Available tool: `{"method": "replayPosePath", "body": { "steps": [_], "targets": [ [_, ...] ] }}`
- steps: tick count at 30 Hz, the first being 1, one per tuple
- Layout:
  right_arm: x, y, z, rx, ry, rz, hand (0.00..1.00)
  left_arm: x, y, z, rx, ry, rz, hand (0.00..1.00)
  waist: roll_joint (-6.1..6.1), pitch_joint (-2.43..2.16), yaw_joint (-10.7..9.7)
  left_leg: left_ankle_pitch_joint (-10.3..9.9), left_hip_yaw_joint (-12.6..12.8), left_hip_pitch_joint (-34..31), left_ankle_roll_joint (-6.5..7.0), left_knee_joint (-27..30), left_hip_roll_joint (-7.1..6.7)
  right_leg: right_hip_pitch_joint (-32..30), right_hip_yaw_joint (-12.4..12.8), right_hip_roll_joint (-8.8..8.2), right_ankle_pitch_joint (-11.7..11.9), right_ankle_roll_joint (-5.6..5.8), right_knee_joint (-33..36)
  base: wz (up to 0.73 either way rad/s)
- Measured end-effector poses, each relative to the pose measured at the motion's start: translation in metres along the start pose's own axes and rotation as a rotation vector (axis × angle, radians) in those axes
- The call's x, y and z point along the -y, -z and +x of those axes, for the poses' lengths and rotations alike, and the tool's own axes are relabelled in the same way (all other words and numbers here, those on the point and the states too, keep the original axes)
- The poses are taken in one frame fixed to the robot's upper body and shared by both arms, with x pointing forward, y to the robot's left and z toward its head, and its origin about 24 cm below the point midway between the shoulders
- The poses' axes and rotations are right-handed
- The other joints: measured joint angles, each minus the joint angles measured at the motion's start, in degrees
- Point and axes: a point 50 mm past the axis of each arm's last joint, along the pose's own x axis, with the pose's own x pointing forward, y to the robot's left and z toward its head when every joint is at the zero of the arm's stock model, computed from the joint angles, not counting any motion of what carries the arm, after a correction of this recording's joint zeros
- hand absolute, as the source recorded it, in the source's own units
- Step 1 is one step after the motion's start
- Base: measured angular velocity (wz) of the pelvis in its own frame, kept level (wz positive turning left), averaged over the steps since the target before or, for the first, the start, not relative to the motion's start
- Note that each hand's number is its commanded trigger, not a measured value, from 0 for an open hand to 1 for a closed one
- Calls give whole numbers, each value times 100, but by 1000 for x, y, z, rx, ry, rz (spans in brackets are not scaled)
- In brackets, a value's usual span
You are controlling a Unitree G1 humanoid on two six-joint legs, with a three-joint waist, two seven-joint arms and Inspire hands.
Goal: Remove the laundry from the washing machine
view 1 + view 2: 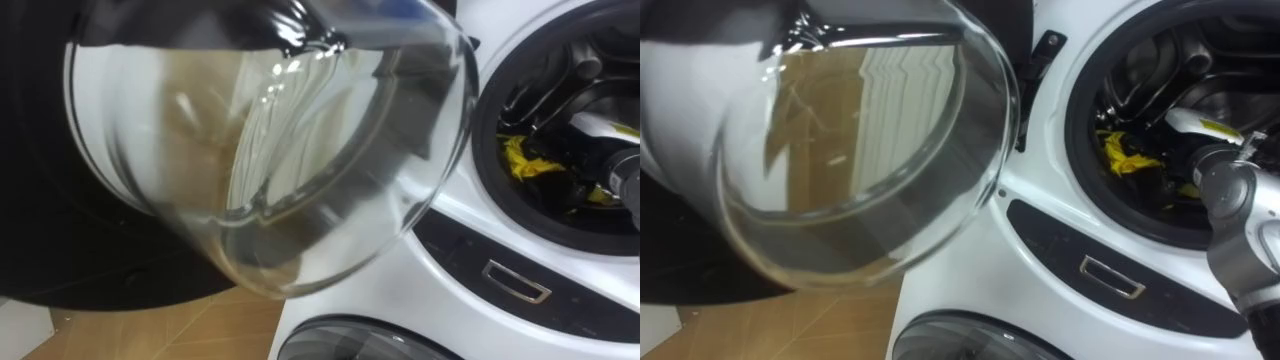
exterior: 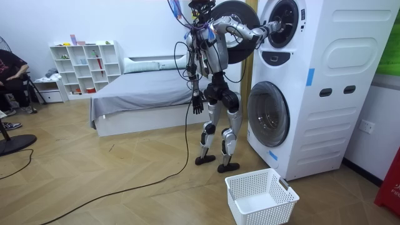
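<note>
— How should the robot manage this reach?
— It should stay low in the upper drum (image 1: 1160, 60) and gather a fold of the yellow cloth (image 1: 1125, 155) before drawing back.
— Where are the fingers?
— The right hand (image 1: 1192, 160) is inside, just beside the cloth, but whether its fingers are spread or closed cannot be told. The left hand (image 2: 197, 105) hangs slack, its fingers loose.

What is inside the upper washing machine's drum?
A yellow cloth, with the right hand beside it. The drum is dark elsewhere: other clothes, and what the hand touches, cannot be seen.
</note>
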Motion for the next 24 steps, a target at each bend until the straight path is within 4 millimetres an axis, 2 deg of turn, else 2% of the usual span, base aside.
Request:
{"method": "replayPosePath", "body": {
  "steps": [2, 4, 9, 12, 14, 15, 20, 21, 24],
  "targets": [
    [1, 1, -2, -4, 10, -20, 100, -1, -2, 0, 5, -5, 0, 0, -10, -7, -6, -8, -10, 0, 14, -3, -8, 1, 1, -8, -5, -14, 0, 0],
    [0, 1, -2, -8, 14, -30, 100, -2, -2, 0, 9, -14, 2, 0, -20, -11, -5, -16, -17, 13, 28, -3, -24, 10, -6, -32, 14, -113, -2, 0],
    [3, -1, -3, 5, 48, -32, 100, -5, -4, 0, 25, -31, 4, 0, -27, -9, -40, -25, -7, 11, 40, -9, -26, -5, 36, -17, 10, -128, -5, -1],
    [4, -4, -7, 38, 63, -31, 100, -5, -6, 0, 51, -43, 6, 0, -25, -10, -60, -21, 34, 45, 36, -61, -9, -13, 75, 18, 62, -213, 1, -7],
    [3, -6, -10, 62, 82, -38, 100, -5, -7, -1, 67, -50, 13, 0, -22, -12, -57, -15, 71, 101, 28, -119, 4, -4, 136, 48, 64, -220, 0, -13],
    [4, -8, -13, 74, 103, -42, 100, -5, -7, -1, 76, -50, 14, 0, -22, -12, -117, -15, 70, 101, 28, -132, 8, -5, 144, 49, 60, -225, -7, -6],
    [12, -24, -27, 161, 172, -57, 100, -2, -8, 0, 92, -67, 15, 0, 80, -32, -287, -16, 225, 86, 30, -250, 39, -129, 208, 49, 56, -246, 10, -16],
    [15, -28, -35, 193, 201, -59, 100, 0, -7, 0, 92, -68, 9, 0, 115, -49, -369, -13, 242, 74, 31, -294, 50, -170, 214, 56, 48, -252, 14, -11],
    [19, -38, -55, 271, 266, -66, 100, 2, -3, 1, 85, -67, -2, 0, 226, -56, -548, -16, 434, 85, 29, -336, 101, -218, 337, 116, 8, -258, 17, -16]
  ]
}}
